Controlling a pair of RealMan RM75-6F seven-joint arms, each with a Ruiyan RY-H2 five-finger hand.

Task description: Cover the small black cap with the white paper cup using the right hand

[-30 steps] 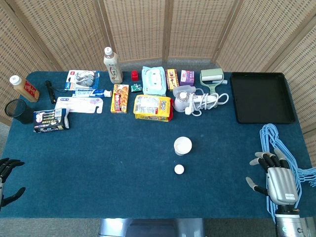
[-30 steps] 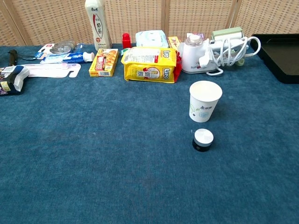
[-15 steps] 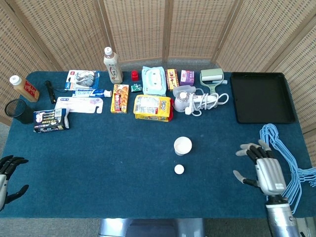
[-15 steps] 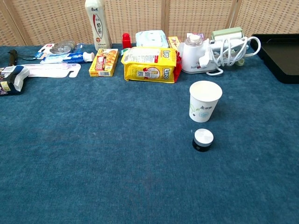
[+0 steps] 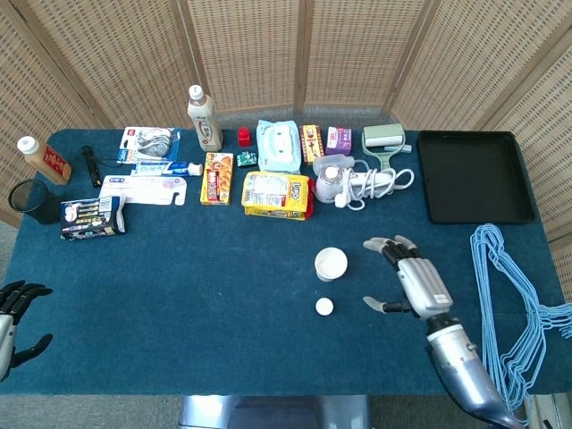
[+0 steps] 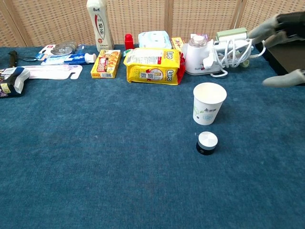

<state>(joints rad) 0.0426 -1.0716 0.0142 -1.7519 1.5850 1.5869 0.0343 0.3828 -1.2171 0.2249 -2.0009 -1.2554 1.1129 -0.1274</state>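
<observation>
**Ana:** Since the earlier frames only the right hand (image 5: 413, 277) has moved: it has swung in from the table's 4 o'clock corner, beside the blue hangers (image 5: 518, 295), toward the middle, and its fingertips now reach into the chest view's upper right corner. Cup and cap sit exactly where they were.

**Ben:** Is it holding anything?

**Ana:** No. Its fingers are spread apart and empty, thumb out to the side. It hangs near the white paper cup (image 5: 331, 264), at the cup's 3 o'clock in the head view, with blue cloth showing between them.

**Ben:** And the cup itself?

**Ana:** Upright, mouth up, near the middle of the blue table (image 5: 197, 277). The small black cap (image 5: 324, 307) lies just beside it at the cup's 6 o'clock, silver-white top facing up; the two are apart, not touching.

**Ben:** So how far along are we?

**Ana:** Early, I'd say. The approach is under way, but the grasp, the lift, the flip and the lowering over the cap all remain. The cup must end mouth down, so turning it over is the awkward part.

**Ben:** The left hand?

**Ana:** The left hand (image 5: 12, 315) is at the table's 8 o'clock edge, fingers apart, holding nothing. The yellow snack bag (image 5: 277, 195) and the white appliance with its cord (image 5: 353, 181) lie at the cup's 12 o'clock, well clear of the work.
</observation>
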